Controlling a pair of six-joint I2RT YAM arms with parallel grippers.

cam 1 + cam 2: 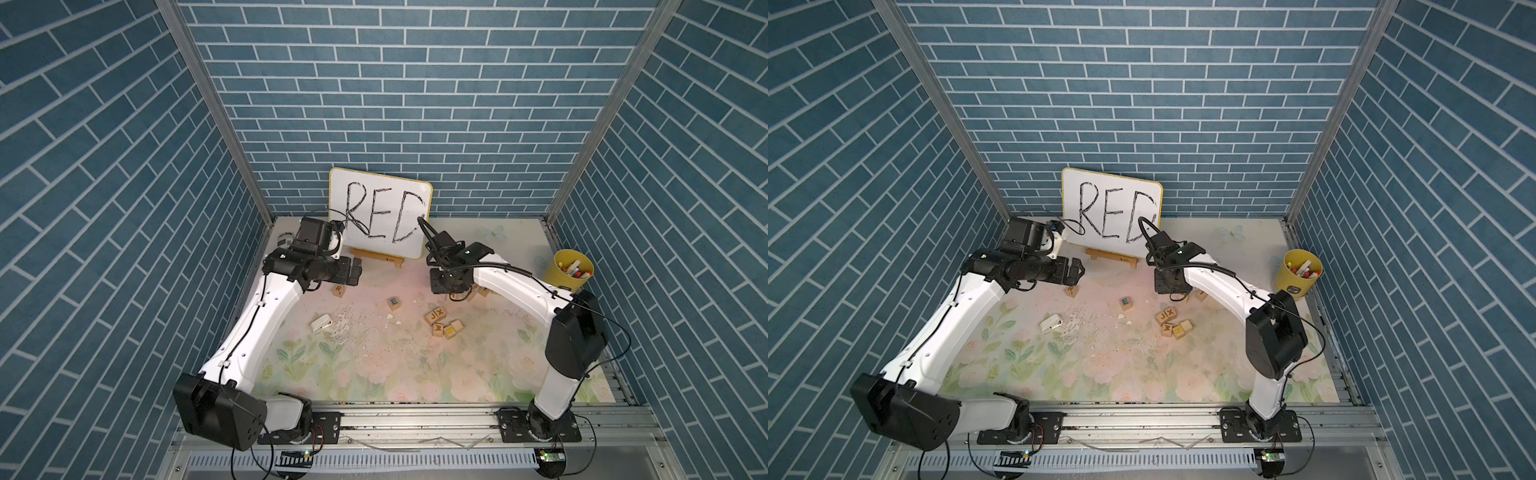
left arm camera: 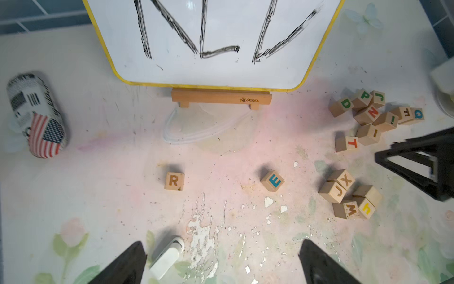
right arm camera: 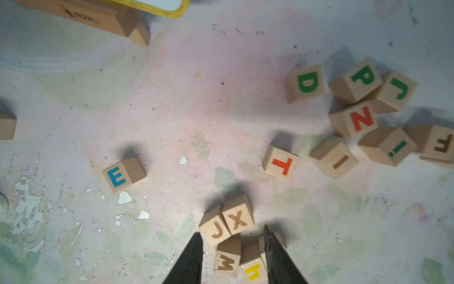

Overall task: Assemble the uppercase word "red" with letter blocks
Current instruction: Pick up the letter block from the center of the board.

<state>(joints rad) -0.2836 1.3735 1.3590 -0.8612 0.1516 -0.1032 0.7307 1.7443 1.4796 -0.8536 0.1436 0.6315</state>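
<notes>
Currently the R block (image 2: 174, 181) and E block (image 2: 272, 181) lie apart on the mat (image 2: 98, 196); the D block (image 3: 305, 83) crowds a P cube (image 3: 363, 75). The left gripper (image 2: 222, 243) gapes empty. The right gripper (image 3: 233, 232), narrowed, holds nothing; reaching for D, a finger could clip P and tip D.

A: Where do the three pale wooden cubes lie?
B: The R block (image 2: 174, 181), brown letter up, sits alone and square on the counter (image 2: 221, 152). The E block (image 2: 272, 181) — blue letter up, turned askew — lies well apart from it.
A: And D?
B: The D block (image 3: 305, 83), green-lettered, rests just beside a heap of other cubes (image 3: 353, 121).
</notes>
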